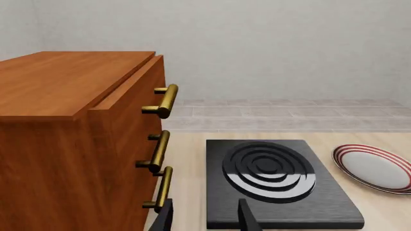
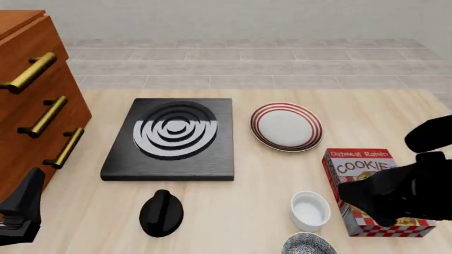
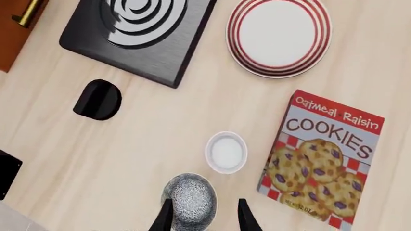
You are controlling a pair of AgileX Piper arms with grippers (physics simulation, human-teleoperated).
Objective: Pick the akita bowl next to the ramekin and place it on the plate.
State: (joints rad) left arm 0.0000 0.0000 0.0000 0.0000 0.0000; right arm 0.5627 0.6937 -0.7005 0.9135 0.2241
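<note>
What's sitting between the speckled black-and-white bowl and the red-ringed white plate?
The small plain white ramekin sits between the speckled bowl and the red-ringed plate; beyond it, bare wooden table. The right wrist view shows this best.

akita bowl [image 3: 190, 200]: black-and-white speckle
ramekin [image 3: 226, 152]: plain white
plate [image 3: 278, 36]: white, red rim rings
cookie box [image 3: 321, 157]: red-white checks
stove slab [image 2: 172, 138]: black, white rings

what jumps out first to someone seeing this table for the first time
The red cookie box at the right of the table catches the eye first, partly hidden by the right arm in the front view. Beyond it lies the red-ringed plate, beside the black slab with white rings. Near the front edge, the right gripper hangs open over the speckled akita bowl, next to the white ramekin.
</note>
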